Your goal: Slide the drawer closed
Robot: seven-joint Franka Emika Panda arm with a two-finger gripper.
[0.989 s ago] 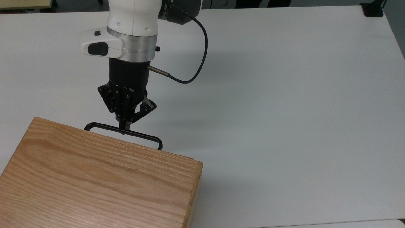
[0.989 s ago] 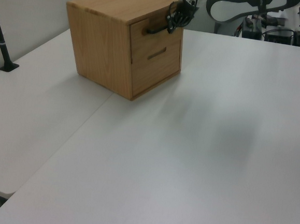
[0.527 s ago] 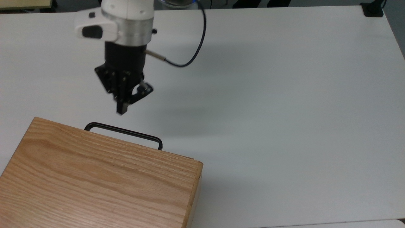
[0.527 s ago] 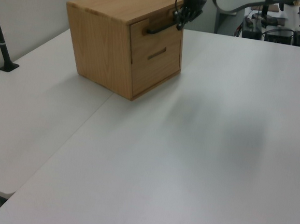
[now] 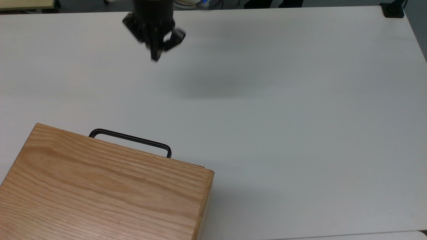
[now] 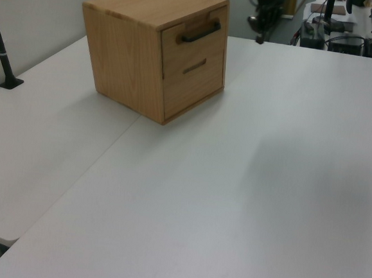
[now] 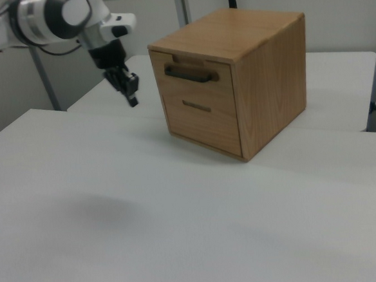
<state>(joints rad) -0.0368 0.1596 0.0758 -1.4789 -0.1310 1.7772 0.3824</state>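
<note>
The drawer (image 7: 195, 83) sits pushed in, its front level with the face of the oak cabinet (image 7: 267, 77). Its long black bar handle (image 5: 130, 140) sticks out past the cabinet top (image 5: 100, 190) in the top view, and it also shows on the drawer (image 6: 195, 42) in the left view. My gripper (image 5: 155, 57) hangs shut and empty above the white table, well away from the handle, near the far edge in the top view. In the right view the gripper (image 7: 132, 98) is to the left of the drawer front, apart from it. In the left view the gripper (image 6: 261, 35) is to the right of the cabinet.
A lower drawer with a slot grip (image 7: 197, 105) sits below the top one. A black post with a foot (image 6: 2, 54) stands at the left view's left edge. A black clamp (image 5: 393, 10) sits at the table's far right corner in the top view. Open white table (image 5: 283, 116) spreads around the cabinet.
A second ago my shut gripper touched the bar handle. It has since pulled back and up, toward the top view's top edge and to its right. The drawer has not moved.
</note>
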